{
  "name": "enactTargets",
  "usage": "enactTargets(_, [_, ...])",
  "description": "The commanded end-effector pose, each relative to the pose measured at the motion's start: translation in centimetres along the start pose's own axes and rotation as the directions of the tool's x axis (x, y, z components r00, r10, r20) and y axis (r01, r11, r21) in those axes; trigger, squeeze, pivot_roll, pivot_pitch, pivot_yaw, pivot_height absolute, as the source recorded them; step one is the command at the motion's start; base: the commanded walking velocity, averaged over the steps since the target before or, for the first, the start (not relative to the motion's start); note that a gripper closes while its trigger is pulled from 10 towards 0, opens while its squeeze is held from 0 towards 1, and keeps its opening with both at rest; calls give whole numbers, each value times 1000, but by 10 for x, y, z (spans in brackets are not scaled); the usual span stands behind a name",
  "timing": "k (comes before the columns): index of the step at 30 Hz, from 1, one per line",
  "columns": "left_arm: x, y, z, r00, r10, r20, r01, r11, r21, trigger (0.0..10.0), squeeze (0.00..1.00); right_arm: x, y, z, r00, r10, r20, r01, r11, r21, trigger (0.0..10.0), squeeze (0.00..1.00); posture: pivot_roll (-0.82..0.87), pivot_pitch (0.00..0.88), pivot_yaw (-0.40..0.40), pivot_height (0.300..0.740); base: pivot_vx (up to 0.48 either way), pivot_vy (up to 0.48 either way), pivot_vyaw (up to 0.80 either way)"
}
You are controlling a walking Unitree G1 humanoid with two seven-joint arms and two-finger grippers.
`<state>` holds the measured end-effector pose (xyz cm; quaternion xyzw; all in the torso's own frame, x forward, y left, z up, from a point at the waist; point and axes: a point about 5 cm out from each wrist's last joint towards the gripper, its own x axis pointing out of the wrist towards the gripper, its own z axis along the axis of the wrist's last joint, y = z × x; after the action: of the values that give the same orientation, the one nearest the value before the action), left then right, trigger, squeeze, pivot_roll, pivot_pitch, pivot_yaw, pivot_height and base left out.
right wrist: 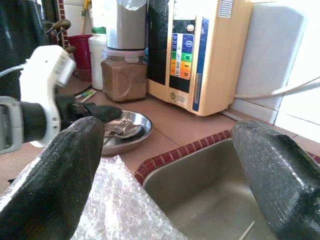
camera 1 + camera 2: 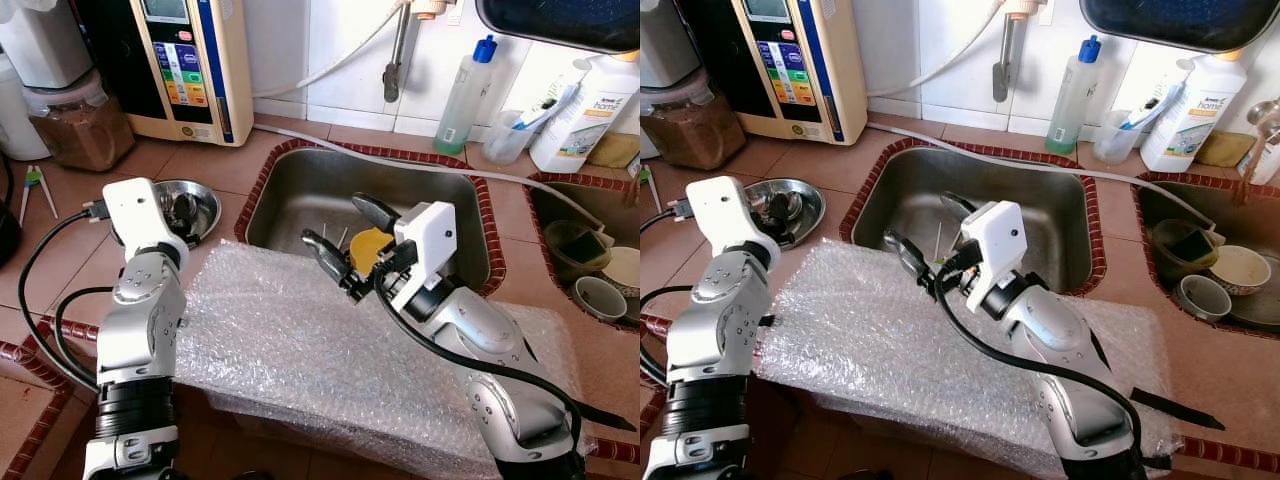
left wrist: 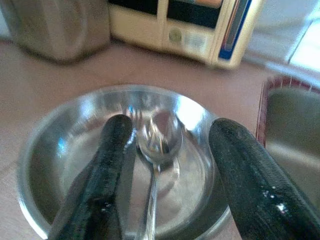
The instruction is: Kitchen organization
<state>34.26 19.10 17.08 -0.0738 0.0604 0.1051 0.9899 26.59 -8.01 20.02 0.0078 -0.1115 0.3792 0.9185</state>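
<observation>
A steel bowl (image 2: 211,203) sits on the tiled counter left of the sink, holding a spoon (image 3: 160,137) and a fork (image 3: 131,111). My left gripper (image 2: 184,213) reaches over the bowl, open, its two fingers on either side of the spoon's head. My right gripper (image 2: 347,233) hovers open over the near edge of the steel sink (image 2: 290,190), above the bubble wrap, with nothing between its fingers. A yellow item (image 2: 364,249) lies in the sink just behind it, partly hidden. Thin sticks (image 2: 937,240) lie on the sink floor.
A bubble wrap sheet (image 2: 300,350) covers the counter's front. A water machine (image 2: 190,60) and a jar (image 2: 75,125) stand at the back left, and bottles (image 2: 465,95) at the back right. A second sink (image 2: 1240,300) at the right holds bowls. A hose (image 2: 400,160) crosses behind the sink.
</observation>
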Motion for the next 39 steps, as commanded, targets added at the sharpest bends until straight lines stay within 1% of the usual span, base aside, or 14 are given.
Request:
enactTargets(1, [7, 0, -6, 997, -8, -82, 7, 1000, -11, 10000, 1000, 0, 1, 1, 1000, 4, 4, -4, 1000, -10, 10000, 0, -82, 69, 6, 740, 0, 0, 0])
enactTargets(4, [11, 0, -11, 990, -9, -137, 3, 999, -37, 10000, 1000, 0, 2, 1, 1000, 6, 3, -6, 1000, -11, 10000, 0, -85, 66, 9, 740, 0, 0, 0])
enactTargets(8, [13, -2, -12, 987, -14, -158, 6, 998, -56, 10000, 1000, 0, 2, 1, 1000, 8, 2, -8, 1000, -12, 10000, 0, -87, 64, 12, 740, 0, 0, 0])
enactTargets(9, [17, -7, -11, 984, -29, -177, 17, 997, -72, 10000, 0, -1, 3, 0, 1000, 8, 1, -8, 1000, -15, 10000, 0, -98, 59, 17, 740, 0, 0, 0])
enactTargets(18, [22, -9, -16, 971, -39, -237, 22, 997, -72, 10000, 0, -1, 3, 0, 1000, 6, -1, -6, 1000, -20, 10000, 0, -101, 56, 22, 740, 0, 0, 0])
enactTargets(23, [22, -1, -26, 952, -23, -305, 9, 999, -48, 10000, 0, -2, 3, 0, 1000, 8, -1, -8, 1000, -24, 10000, 0, -97, 60, 19, 740, 0, 0, 0])
enactTargets(24, [21, 3, -28, 949, -8, -315, -2, 999, -33, 7490, 0, -2, 3, 0, 1000, 9, -1, -9, 1000, -24, 10000, 0, -94, 62, 16, 740, 0, 0, 0])
enactTargets(25, [21, 3, -28, 949, -8, -315, -2, 999, -33, 7490, 0, -2, 3, 0, 1000, 9, -1, -9, 1000, -24, 10000, 0, -94, 62, 16, 740, 0, 0, 0])
enactTargets(26, [20, 6, -30, 945, 2, -328, -14, 999, -33, 10000, 0, -1, 3, 0, 1000, 11, -2, -11, 1000, -25, 10000, 0, -93, 62, 15, 740, 0, 0, 0])
enactTargets(34, [15, 16, -41, 923, 28, -383, -39, 999, -22, 9686, 0, 0, 3, 0, 1000, 15, -3, -15, 999, -29, 10000, 0, -86, 67, 15, 740, 0, 0, 0])
enactTargets(35, [15, 18, -42, 922, 36, -386, -46, 999, -17, 4275, 0, 0, 2, 1, 1000, 15, -2, -15, 999, -29, 10000, 0, -84, 67, 16, 740, 0, 0, 0])
enactTargets(36, [14, 19, -43, 921, 39, -389, -51, 999, -19, 2353, 0, 0, 3, 1, 1000, 15, -1, -16, 999, -29, 10000, 0, -83, 66, 16, 740, 0, 0, 0])
enactTargets(37, [14, 20, -43, 919, 42, -391, -54, 998, -21, 2353, 0, 1, 3, 0, 1000, 16, -1, -16, 999, -29, 10000, 0, -83, 66, 16, 740, 0, 0, 0])
enactTargets(39, [13, 22, -44, 916, 44, -398, -58, 998, -23, 1686, 0, 1, 3, 0, 1000, 16, -1, -16, 999, -29, 10000, 0, -83, 66, 17, 740, 0, 0, 0])
